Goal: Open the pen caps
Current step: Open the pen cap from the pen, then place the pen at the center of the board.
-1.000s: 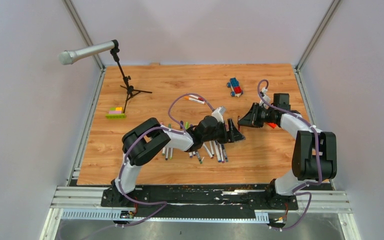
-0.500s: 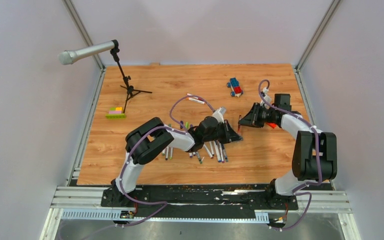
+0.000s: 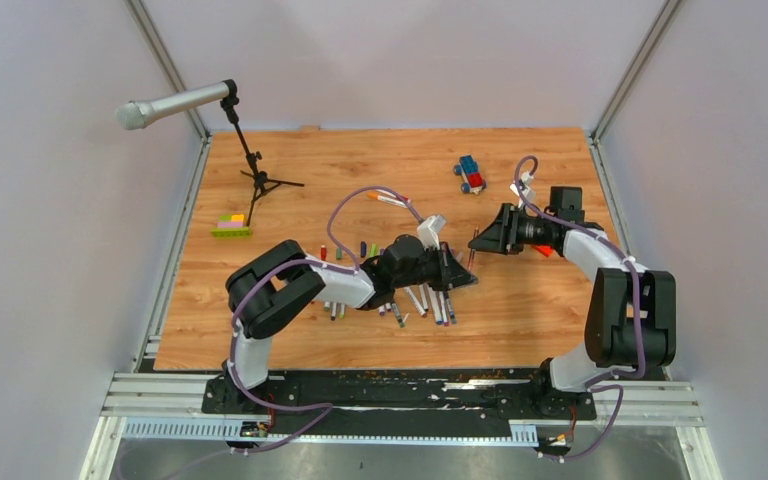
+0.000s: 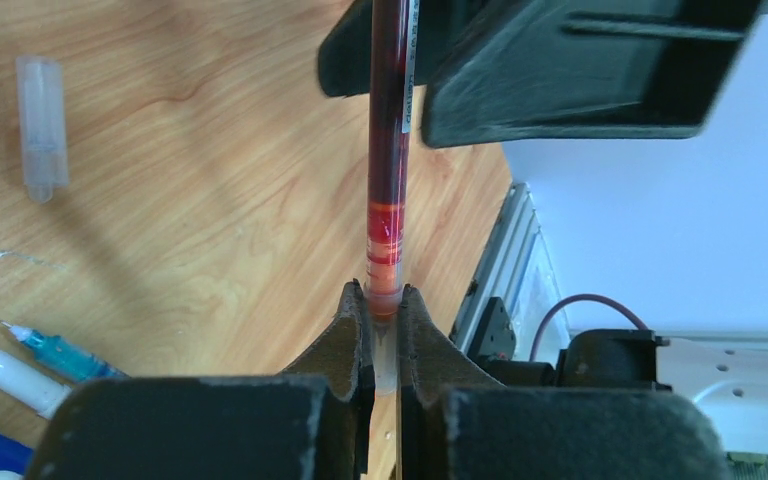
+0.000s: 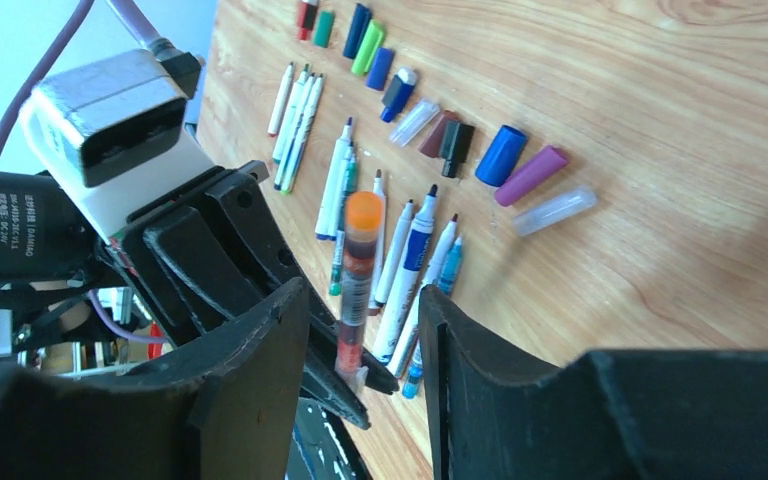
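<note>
The left arm reaches low across the wooden table [image 3: 290, 160] with its elbow bent and its wrist turned toward the right arm. The left gripper [image 4: 384, 300] is pinched tight on the pale end of a slim red marker pen [image 4: 388, 150], holding it clear above the wood. The right arm stretches inward to face it. The right gripper [image 5: 362, 300] is partly spread, with a finger on each side of the barrel and gaps showing. Loose coloured plastic caps [image 5: 501, 154] and white-barrelled pens [image 5: 407, 268] lie below.

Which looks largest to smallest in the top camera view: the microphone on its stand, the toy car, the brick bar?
1. microphone on its stand
2. toy car and brick bar: they look about alike, so unranked.
</note>
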Controlling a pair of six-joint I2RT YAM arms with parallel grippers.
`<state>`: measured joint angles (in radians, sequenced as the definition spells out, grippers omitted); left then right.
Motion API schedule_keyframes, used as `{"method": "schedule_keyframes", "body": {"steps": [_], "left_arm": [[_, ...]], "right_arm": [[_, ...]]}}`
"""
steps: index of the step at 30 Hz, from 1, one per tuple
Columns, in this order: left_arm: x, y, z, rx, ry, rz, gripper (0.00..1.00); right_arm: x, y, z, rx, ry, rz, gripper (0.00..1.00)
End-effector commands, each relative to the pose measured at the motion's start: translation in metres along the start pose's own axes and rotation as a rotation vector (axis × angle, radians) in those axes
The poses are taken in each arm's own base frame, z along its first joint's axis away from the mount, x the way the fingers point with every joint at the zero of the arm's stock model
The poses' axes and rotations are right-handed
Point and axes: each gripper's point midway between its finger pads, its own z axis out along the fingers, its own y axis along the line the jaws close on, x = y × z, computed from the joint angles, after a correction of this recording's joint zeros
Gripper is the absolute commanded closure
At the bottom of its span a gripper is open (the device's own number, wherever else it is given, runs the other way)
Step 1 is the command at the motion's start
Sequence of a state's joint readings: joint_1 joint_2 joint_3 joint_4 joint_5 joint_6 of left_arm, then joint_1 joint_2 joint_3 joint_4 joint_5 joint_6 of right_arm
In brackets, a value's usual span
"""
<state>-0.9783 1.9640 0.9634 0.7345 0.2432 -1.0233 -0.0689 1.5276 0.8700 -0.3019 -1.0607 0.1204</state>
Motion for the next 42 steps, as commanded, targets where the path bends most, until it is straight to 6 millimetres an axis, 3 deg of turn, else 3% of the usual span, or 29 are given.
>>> {"method": "schedule_keyframes", "body": {"steps": [1, 5, 6, 8, 9, 11, 14, 19, 21, 24, 28, 35, 39, 42], "left_arm": [[-0.014, -0.036, -0.012, 0.1, -0.043, 0.084, 1.0], [-0.014, -0.04, -0.012, 0.117, -0.044, 0.08, 1.0], [-0.014, -0.041, -0.012, 0.119, -0.044, 0.079, 1.0], [-0.015, -0.041, -0.012, 0.117, -0.045, 0.079, 1.0], [-0.014, -0.041, -0.012, 0.115, -0.045, 0.081, 1.0], [-0.012, -0.039, -0.014, 0.111, -0.039, 0.085, 1.0], [-0.005, -0.039, -0.018, 0.123, -0.015, 0.087, 1.0], [0.012, -0.042, -0.03, 0.143, 0.022, 0.094, 1.0], [0.018, -0.039, -0.037, 0.139, 0.023, 0.087, 1.0], [0.022, -0.037, -0.045, 0.138, 0.023, 0.082, 1.0], [0.019, -0.044, -0.055, 0.142, 0.012, 0.107, 1.0], [-0.004, -0.05, -0.083, 0.04, -0.038, 0.268, 1.0], [-0.015, -0.042, -0.106, -0.066, -0.065, 0.343, 1.0], [-0.02, -0.034, -0.121, -0.125, -0.093, 0.372, 1.0]], "right_arm": [[0.001, 0.023, -0.001, -0.107, 0.007, -0.06, 0.56], [0.009, 0.031, 0.006, -0.161, 0.04, -0.02, 0.63], [0.011, 0.034, 0.008, -0.174, 0.052, -0.017, 0.7], [0.012, 0.04, 0.01, -0.203, 0.064, -0.018, 0.94], [0.01, 0.043, 0.009, -0.209, 0.064, -0.018, 1.0], [0.001, 0.045, 0.007, -0.198, 0.052, -0.037, 1.0], [-0.039, 0.047, 0.001, -0.127, 0.007, -0.114, 1.0], [-0.147, 0.08, -0.036, -0.029, -0.223, -0.299, 1.0], [-0.171, 0.096, -0.046, -0.023, -0.275, -0.337, 1.0], [-0.184, 0.11, -0.051, -0.041, -0.308, -0.334, 1.0], [-0.162, 0.093, -0.044, -0.032, -0.272, -0.303, 1.0], [-0.055, 0.033, -0.022, -0.029, -0.031, -0.26, 1.0], [-0.008, 0.017, -0.021, -0.02, 0.082, -0.214, 1.0], [0.012, 0.006, -0.019, 0.015, 0.136, -0.186, 1.0]]}}
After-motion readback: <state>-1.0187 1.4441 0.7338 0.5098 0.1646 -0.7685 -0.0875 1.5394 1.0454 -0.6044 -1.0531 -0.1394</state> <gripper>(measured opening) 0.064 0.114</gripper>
